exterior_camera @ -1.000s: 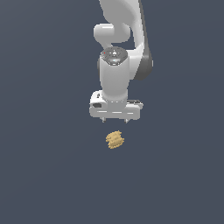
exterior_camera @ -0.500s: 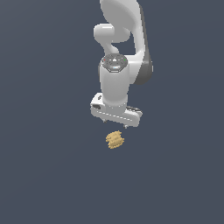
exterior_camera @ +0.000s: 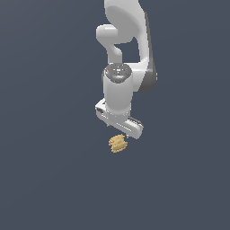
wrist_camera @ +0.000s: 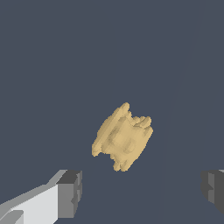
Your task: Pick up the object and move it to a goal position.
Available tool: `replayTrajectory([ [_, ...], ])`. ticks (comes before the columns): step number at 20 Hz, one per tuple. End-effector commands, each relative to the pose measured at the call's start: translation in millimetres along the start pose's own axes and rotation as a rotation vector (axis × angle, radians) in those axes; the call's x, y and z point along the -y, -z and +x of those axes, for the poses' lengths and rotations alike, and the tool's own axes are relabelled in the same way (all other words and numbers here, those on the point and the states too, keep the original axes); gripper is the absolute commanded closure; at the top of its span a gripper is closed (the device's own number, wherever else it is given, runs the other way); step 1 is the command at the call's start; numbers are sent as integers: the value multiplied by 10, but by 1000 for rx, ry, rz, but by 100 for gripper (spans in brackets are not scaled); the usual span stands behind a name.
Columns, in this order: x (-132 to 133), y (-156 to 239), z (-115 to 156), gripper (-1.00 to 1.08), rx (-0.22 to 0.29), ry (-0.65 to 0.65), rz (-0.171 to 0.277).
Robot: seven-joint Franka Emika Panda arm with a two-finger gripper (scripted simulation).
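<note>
The object [exterior_camera: 117, 143] is a small tan-yellow, lumpy, ridged block lying on the dark grey surface. In the exterior view my white gripper [exterior_camera: 118, 131] hangs just above it, with the hand turned at an angle. In the wrist view the object [wrist_camera: 123, 137] lies ahead of the gap between my two dark fingertips [wrist_camera: 70, 194], which stand wide apart. The gripper [wrist_camera: 142, 190] is open and empty and does not touch the object.
The dark grey floor [exterior_camera: 54, 179] stretches flat all around the object. The white arm [exterior_camera: 126, 40] rises above the gripper toward the top of the exterior view.
The gripper has come down toward the object and its hand has rotated from level to slanted. The object has not moved.
</note>
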State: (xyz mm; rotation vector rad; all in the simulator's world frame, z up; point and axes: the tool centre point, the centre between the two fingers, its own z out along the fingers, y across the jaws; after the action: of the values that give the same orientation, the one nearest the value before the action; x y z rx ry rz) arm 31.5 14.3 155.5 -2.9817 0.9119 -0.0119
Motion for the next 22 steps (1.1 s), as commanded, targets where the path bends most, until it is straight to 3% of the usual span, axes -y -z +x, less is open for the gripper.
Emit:
replayTrajectory([
  [1,10,-42,14,-92,1,-69,-2],
  [14,57,-252,80,-92,-2,-409,-16],
  [22,75,-332,104,-92,-5,-541,-22],
])
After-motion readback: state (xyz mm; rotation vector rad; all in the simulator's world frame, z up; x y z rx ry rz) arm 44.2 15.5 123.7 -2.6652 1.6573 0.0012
